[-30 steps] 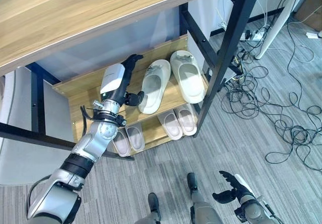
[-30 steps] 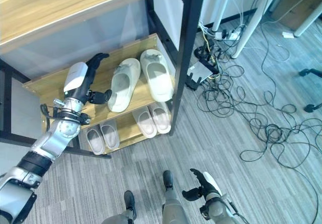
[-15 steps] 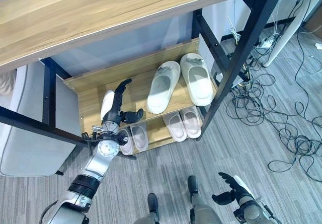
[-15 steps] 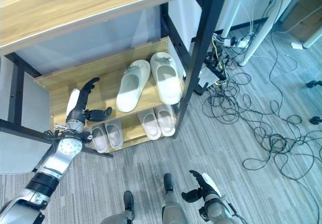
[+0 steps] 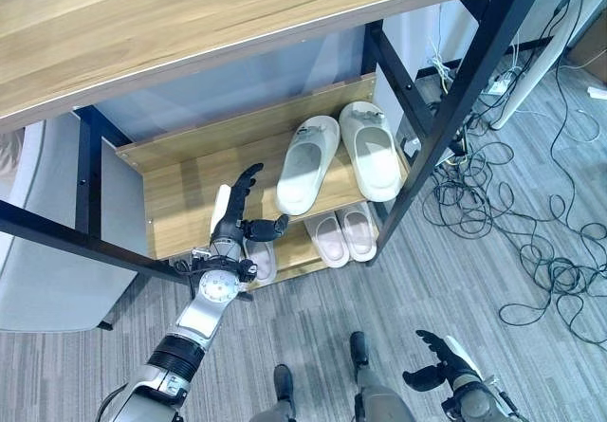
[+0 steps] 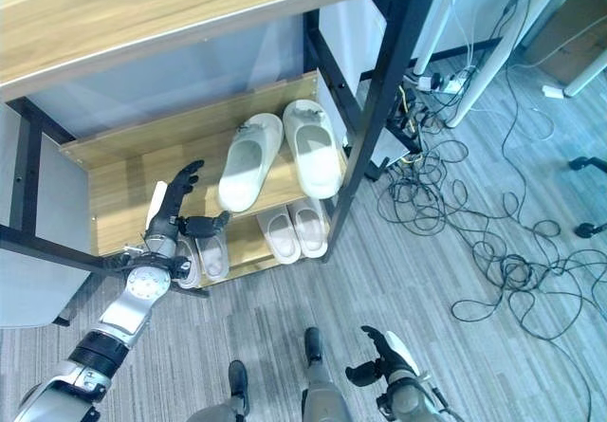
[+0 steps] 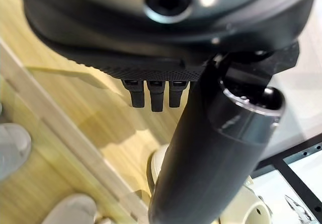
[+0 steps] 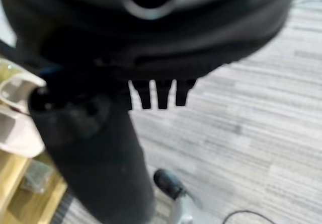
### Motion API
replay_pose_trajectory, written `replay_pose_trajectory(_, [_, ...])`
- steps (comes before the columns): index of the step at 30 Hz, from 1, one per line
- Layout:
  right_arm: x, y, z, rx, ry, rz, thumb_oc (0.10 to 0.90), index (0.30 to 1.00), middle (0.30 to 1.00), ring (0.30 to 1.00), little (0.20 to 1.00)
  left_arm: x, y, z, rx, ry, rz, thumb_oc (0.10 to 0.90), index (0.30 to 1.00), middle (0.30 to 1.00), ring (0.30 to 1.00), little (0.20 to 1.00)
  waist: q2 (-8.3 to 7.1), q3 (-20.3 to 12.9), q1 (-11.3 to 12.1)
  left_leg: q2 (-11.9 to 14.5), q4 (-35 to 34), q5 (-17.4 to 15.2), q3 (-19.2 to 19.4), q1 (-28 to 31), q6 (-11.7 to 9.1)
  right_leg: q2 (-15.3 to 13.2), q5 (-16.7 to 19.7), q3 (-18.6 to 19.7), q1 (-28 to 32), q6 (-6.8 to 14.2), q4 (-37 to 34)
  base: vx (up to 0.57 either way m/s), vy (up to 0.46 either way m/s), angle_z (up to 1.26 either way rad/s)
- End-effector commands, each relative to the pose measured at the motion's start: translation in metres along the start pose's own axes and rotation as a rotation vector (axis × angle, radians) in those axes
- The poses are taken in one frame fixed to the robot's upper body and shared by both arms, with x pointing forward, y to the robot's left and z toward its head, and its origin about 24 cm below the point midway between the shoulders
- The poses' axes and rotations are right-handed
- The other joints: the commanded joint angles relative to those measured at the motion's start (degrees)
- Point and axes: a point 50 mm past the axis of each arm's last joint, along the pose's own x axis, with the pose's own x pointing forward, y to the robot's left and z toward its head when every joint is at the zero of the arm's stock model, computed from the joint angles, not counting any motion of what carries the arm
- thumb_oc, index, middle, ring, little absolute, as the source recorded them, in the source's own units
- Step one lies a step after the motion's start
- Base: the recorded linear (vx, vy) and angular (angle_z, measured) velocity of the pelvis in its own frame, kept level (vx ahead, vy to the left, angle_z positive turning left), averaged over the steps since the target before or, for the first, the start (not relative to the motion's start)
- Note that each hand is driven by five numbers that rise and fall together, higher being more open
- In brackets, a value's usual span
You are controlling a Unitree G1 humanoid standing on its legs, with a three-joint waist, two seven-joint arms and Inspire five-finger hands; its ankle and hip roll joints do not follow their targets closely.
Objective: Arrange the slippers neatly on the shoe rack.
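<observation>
Since two white slippers (image 5: 339,157) are seen lying side by side on the shoe rack (image 5: 190,190), just beyond the left hand (image 5: 237,215), the task is judged nearly done. That hand is held empty with fingers spread, and the right hand (image 5: 434,365) is hung low with relaxed fingers, nothing held.

The shoe rack (image 5: 180,190) has pale wood shelves in a black frame, under a light wood tabletop (image 5: 190,24). Two cream-white slippers (image 5: 337,152) lie on the upper shelf — two pinkish-grey pairs (image 5: 341,232) below. The floor (image 5: 313,327) is grey carpet with fine stripes, strewn with black cables (image 5: 512,213).
</observation>
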Motion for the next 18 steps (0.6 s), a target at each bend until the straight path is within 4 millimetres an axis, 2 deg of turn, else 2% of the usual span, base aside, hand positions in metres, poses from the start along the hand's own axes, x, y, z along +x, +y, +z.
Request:
replay_pose_trajectory(1, [-0.005,-0.006,-0.012,0.022,0.023,-0.054,0.8,0.9,0.9,0.9,0.9,0.016,0.005,0.029,-0.05,-0.149,0.033,0.8,0.9,0.9,0.9,0.9,-0.23,-2.72,-0.53,0.0,0.12,2.78,-1.81,-5.44,-2.04,-2.46,-9.21,-3.53,1.98,3.41,0.37,0.0,0.0,0.0])
replay_pose_trajectory(9, [-0.004,-0.005,-0.01,0.02,0.022,-0.062,0.8,0.9,0.9,0.9,0.9,0.018,-0.016,0.037,-0.103,-0.159,-0.022,0.8,0.9,0.9,0.9,0.9,0.02,-2.33,-1.13,-0.06,0.12,2.63,-1.43,-5.42,-1.84,-2.45,-9.12,-3.01,1.6,3.48,0.37,0.0,-0.001,-0.03])
replay_pose_trajectory(18, [-0.003,-0.006,-0.007,0.024,0.015,-0.078,0.8,0.9,0.9,0.9,0.9,0.013,-0.04,0.044,-0.24,-0.144,-0.081,0.8,0.9,0.9,0.9,0.9,0.26,-2.01,-1.72,-0.08,0.12,2.53,-1.09,-5.28,-1.68,-2.37,-9.04,-2.64,1.33,3.33,0.37,0.0,0.0,-0.02])
